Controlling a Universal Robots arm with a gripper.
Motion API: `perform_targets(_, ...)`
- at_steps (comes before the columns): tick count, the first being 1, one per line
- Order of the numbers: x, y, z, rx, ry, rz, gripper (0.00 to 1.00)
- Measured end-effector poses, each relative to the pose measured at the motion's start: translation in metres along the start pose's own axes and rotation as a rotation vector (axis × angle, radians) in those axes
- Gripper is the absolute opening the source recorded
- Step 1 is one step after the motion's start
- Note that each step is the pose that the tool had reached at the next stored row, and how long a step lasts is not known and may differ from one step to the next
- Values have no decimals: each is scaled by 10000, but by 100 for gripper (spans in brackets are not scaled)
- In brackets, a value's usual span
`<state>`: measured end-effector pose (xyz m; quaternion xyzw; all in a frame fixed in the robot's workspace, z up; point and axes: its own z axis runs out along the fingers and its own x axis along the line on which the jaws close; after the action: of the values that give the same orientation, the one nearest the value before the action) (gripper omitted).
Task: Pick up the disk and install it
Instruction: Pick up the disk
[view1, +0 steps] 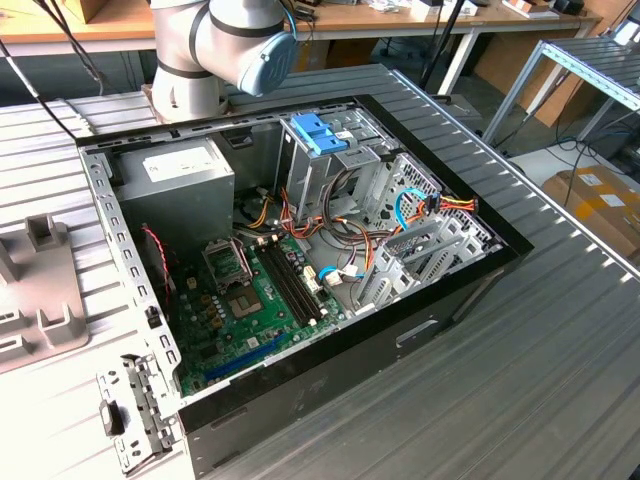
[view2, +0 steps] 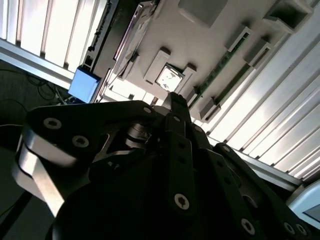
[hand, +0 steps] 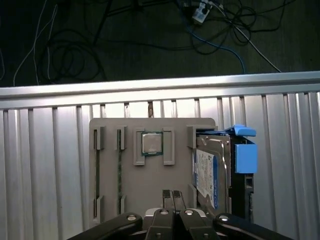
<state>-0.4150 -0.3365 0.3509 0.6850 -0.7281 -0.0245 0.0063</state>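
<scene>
In the first wrist view the disk (hand: 212, 172) stands on edge in a slot at one end of a grey fixture plate (hand: 112, 170). It is a grey drive with a blue-and-white label, held in light-blue rails with a blue end tab (hand: 245, 156). My gripper (hand: 172, 199) hangs above the plate's near edge, fingers pressed together with nothing between them, and the disk lies a short way off to the side. In the second wrist view the black gripper (view2: 175, 102) points at the same plate.
The fixture plate also carries a processor chip (hand: 151, 143) and two memory sticks (hand: 120, 172). In the exterior view an open computer case (view1: 470, 290) lies on the ribbed metal table, with a motherboard (view1: 260, 300) and a metal drive cage topped by a blue latch (view1: 318, 133). Cables lie on the floor past the table edge.
</scene>
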Motion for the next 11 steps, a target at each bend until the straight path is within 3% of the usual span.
perform_targets(7, 0, 0, 0, -11, 20, -456, 11)
perform_targets(11, 0, 0, 0, -13, 24, -527, 11)
